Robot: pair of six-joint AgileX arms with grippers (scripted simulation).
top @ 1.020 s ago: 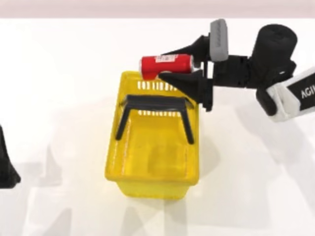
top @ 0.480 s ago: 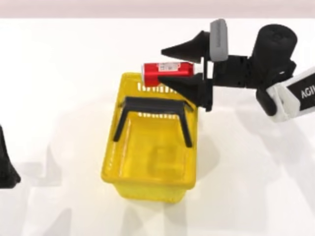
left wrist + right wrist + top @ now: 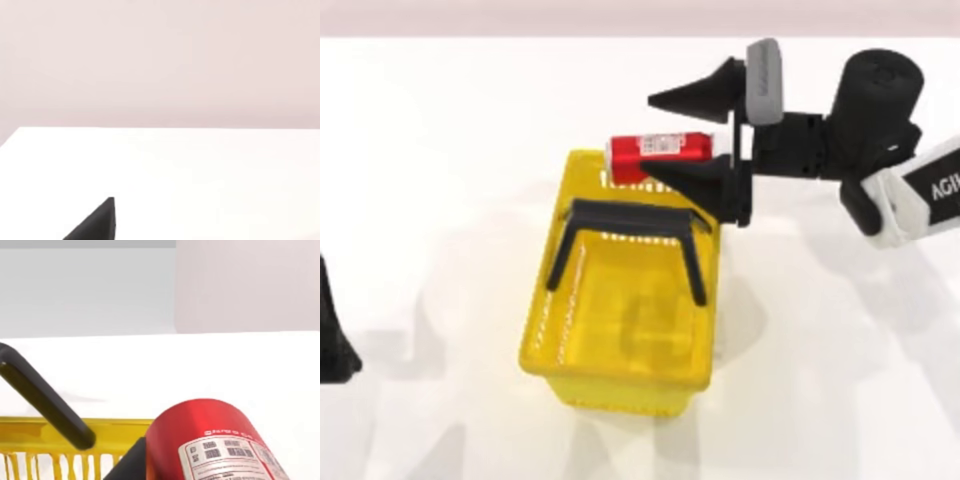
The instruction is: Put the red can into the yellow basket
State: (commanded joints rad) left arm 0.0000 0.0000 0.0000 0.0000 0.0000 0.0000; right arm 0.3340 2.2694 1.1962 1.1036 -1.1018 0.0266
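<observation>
The right end effector (image 3: 685, 135) has spread wide since a second ago, leaving the can (image 3: 658, 152) loose over the basket (image 3: 620, 385) rim, probably dropping in

Bright even light, soft shadows

On the white casing of the right arm (image 3: 920, 195), at the table's right edge in the top view, black capitals read "AGI", cut off by the picture's edge. The red can (image 3: 210, 445) carries a white label (image 3: 227, 460) with barcode-like blocks and fine print, and a white line above it, all too small to read.
</observation>
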